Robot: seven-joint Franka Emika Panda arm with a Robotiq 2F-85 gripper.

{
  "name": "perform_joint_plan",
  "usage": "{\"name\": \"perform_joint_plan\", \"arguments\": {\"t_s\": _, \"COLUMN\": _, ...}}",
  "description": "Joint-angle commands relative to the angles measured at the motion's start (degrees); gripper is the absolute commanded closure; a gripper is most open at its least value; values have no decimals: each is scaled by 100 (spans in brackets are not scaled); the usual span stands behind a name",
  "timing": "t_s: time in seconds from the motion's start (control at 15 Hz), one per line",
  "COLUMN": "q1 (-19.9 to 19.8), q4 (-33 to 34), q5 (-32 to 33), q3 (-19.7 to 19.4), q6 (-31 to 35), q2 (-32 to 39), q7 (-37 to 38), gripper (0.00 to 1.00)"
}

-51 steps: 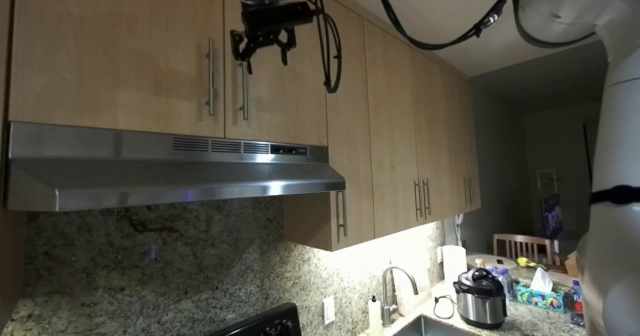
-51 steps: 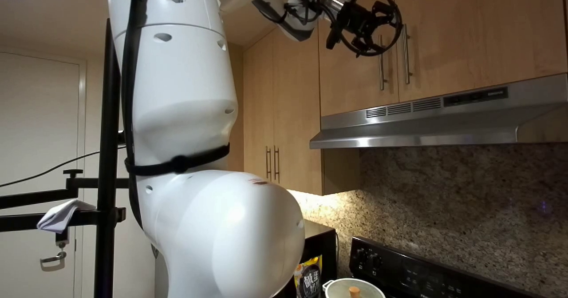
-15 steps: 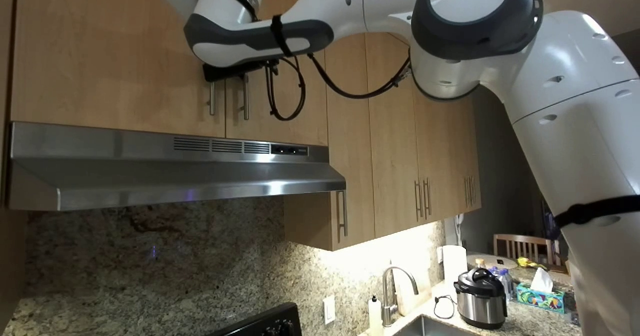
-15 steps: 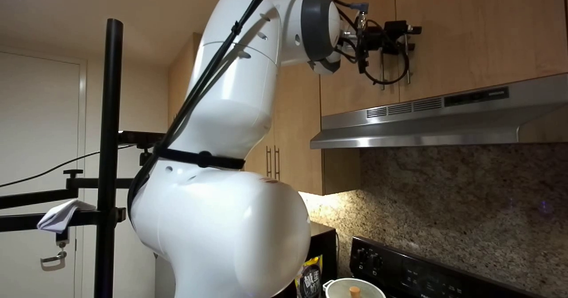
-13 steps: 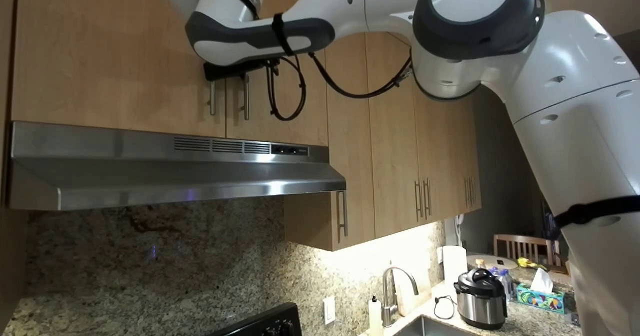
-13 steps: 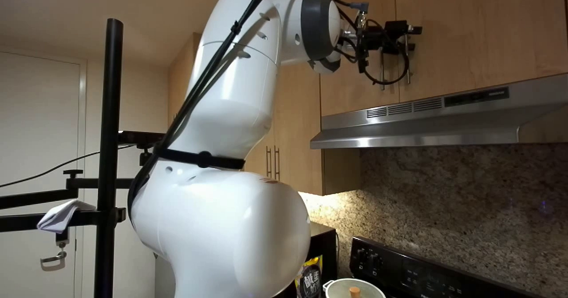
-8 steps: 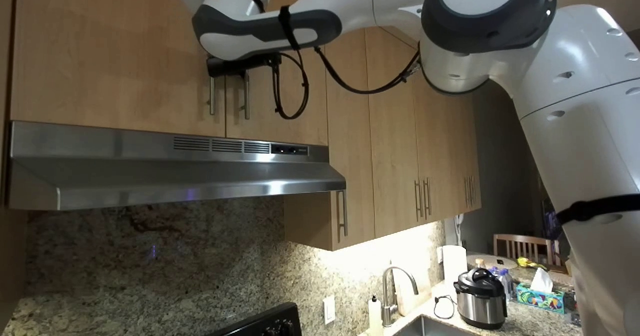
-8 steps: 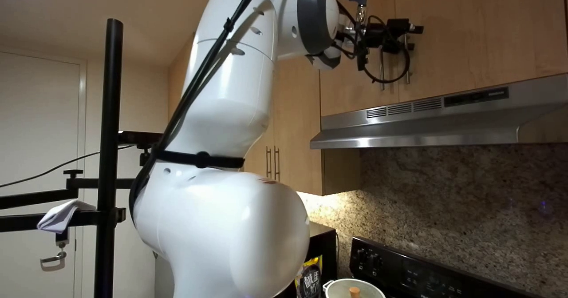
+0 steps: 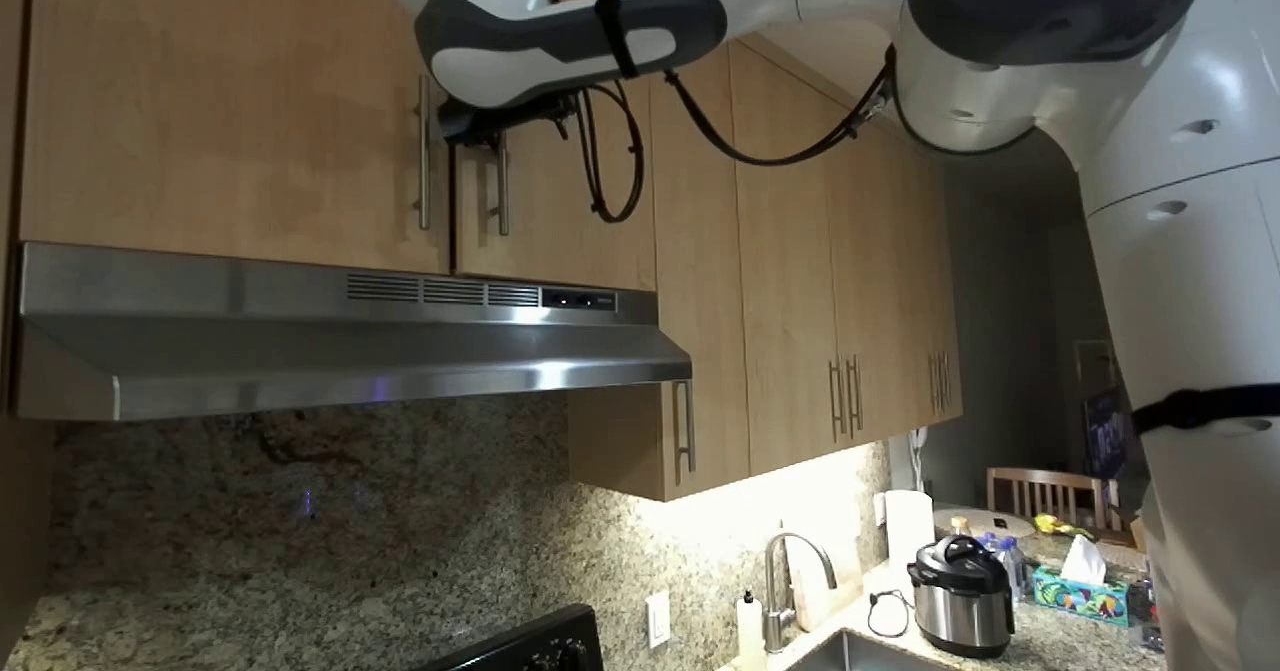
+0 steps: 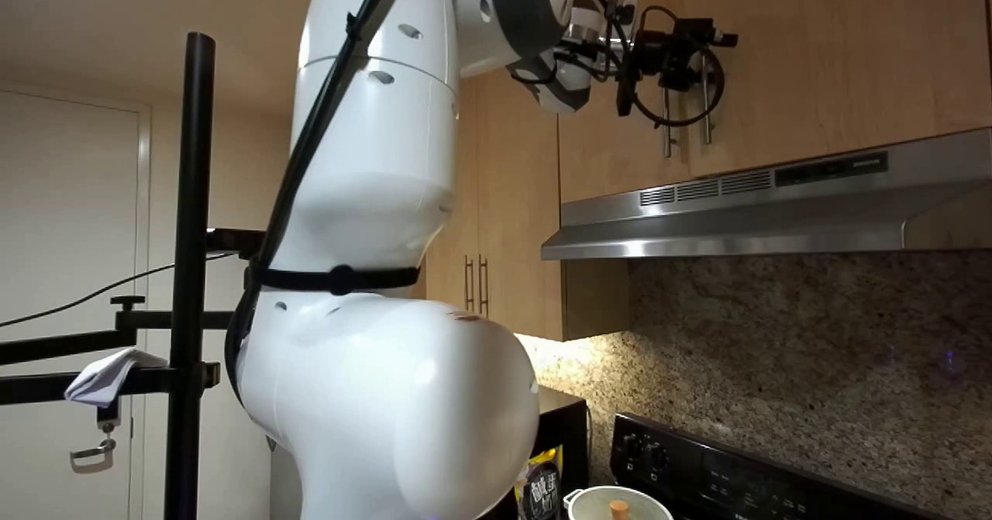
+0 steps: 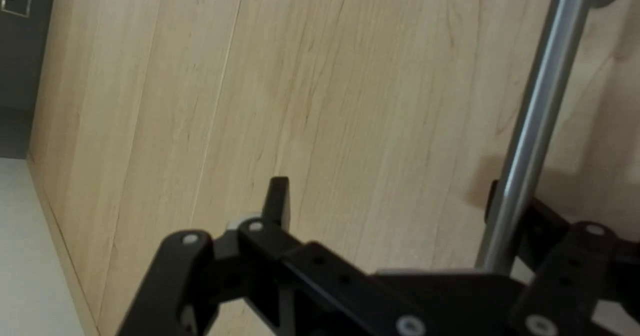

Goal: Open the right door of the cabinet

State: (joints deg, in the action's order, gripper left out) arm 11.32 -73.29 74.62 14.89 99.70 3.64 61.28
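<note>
- In an exterior view the lens sits at about the height of the hood (image 9: 280,341), seen at nine o'clock, and faces obliquely, the tall cabinets (image 9: 785,251) receding toward three.
- In an exterior view the robot arm (image 10: 364,229) stands close before the lens; the camera slants the opposite way, the hood at three receding toward nine.
- Both exterior views share the cabinet (image 9: 230,101), the hood and the granite backsplash (image 9: 330,511).
- The wrist view is nearest, facing the right door (image 11: 370,100) over the gripper (image 11: 385,198) at six o'clock; ceiling (image 11: 40,256) at eight shows the scene upside down.
</note>
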Motion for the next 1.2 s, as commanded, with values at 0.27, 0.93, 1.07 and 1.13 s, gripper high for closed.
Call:
{"name": "perform_joint_plan", "arguments": {"t_s": 0.27, "q1": -150, "q4": -1079, "q5": -761, "q3": -344, "q6": 511, "q2": -1195, "q7": -1019, "gripper": 0}}
{"name": "perform_joint_plan", "arguments": {"t_s": 0.93, "q1": -199, "q4": -2115, "q5": -1534, "q3": -638, "q6": 1062, "q2": -2217, "q7": -1566, "gripper": 0}}
{"name": "perform_joint_plan", "arguments": {"t_s": 1.07, "q1": -212, "q4": -2295, "q5": -1719, "q3": -699, "q6": 1180, "q2": -2398, "q7": -1716, "gripper": 0}}
{"name": "perform_joint_plan", "arguments": {"t_s": 1.13, "q1": -222, "q4": -2366, "q5": -1791, "q3": -721, "q6": 1226, "q2": -2467, "q7": -1790, "gripper": 0}}
